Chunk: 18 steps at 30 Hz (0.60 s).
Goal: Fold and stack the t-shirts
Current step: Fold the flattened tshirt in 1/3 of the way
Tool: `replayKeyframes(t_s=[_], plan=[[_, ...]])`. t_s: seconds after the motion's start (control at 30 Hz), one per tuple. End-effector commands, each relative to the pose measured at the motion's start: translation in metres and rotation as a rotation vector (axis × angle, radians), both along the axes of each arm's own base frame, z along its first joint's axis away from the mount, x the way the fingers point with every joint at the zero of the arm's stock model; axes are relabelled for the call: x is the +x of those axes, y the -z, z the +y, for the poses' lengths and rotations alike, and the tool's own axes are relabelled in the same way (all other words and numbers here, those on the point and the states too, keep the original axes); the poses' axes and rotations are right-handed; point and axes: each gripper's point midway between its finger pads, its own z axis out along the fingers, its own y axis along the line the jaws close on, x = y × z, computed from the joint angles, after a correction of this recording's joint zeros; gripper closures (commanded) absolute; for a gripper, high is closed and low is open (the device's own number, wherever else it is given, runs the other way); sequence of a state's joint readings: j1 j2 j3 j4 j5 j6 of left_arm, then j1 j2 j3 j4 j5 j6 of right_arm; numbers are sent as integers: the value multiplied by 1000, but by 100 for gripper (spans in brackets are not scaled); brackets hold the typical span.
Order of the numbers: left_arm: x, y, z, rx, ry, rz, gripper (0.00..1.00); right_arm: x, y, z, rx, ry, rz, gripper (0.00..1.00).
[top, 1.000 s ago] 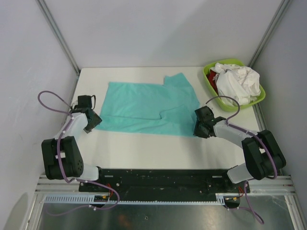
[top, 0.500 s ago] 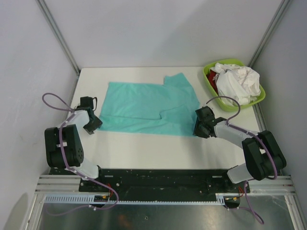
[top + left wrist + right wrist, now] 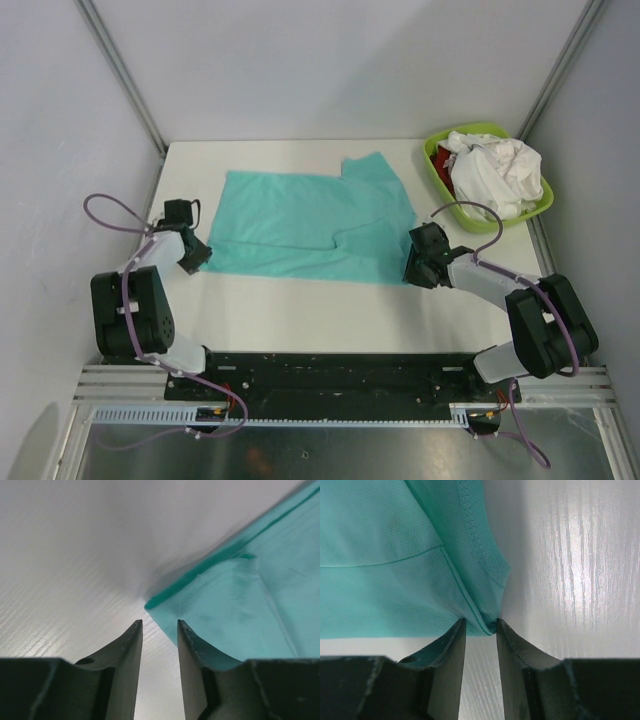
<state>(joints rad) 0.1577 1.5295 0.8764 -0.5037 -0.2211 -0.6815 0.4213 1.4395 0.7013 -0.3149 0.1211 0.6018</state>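
Observation:
A teal t-shirt (image 3: 310,225) lies spread flat on the white table (image 3: 300,300). My left gripper (image 3: 197,260) sits low at the shirt's near-left corner. In the left wrist view this gripper (image 3: 157,623) is open, and the teal corner (image 3: 152,604) lies just ahead of the tips, not between them. My right gripper (image 3: 410,268) is at the near-right corner. Here too the jaws (image 3: 480,621) are open by a narrow gap, with the bunched hem corner (image 3: 487,615) between the fingertips. White t-shirts (image 3: 495,170) and a red one (image 3: 443,160) are piled in the basin.
The lime-green basin (image 3: 440,187) stands at the table's far right corner. Grey walls and metal frame posts (image 3: 125,75) close in the table on three sides. Bare table lies between the shirt's near edge and the arm bases.
The left gripper's jaws have narrowed, and its wrist has settled closer to the shirt's near-left corner. The right gripper has hardly moved.

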Motion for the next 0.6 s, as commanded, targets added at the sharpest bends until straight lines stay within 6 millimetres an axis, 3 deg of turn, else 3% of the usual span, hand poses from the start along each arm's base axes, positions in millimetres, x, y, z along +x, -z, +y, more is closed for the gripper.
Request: replayKeyframes(t_s=[0.0, 0.2, 0.57], plan=[[13, -34, -1, -10, -7, -135, 60, -12, 12, -5, -15, -12, 42, 64], [17, -38, 0, -5, 0, -146, 54, -12, 13, -6, -15, -6, 45, 68], [18, 5, 11, 24, -23, -8, 54, -12, 11, -7, 0, -6, 48, 76]])
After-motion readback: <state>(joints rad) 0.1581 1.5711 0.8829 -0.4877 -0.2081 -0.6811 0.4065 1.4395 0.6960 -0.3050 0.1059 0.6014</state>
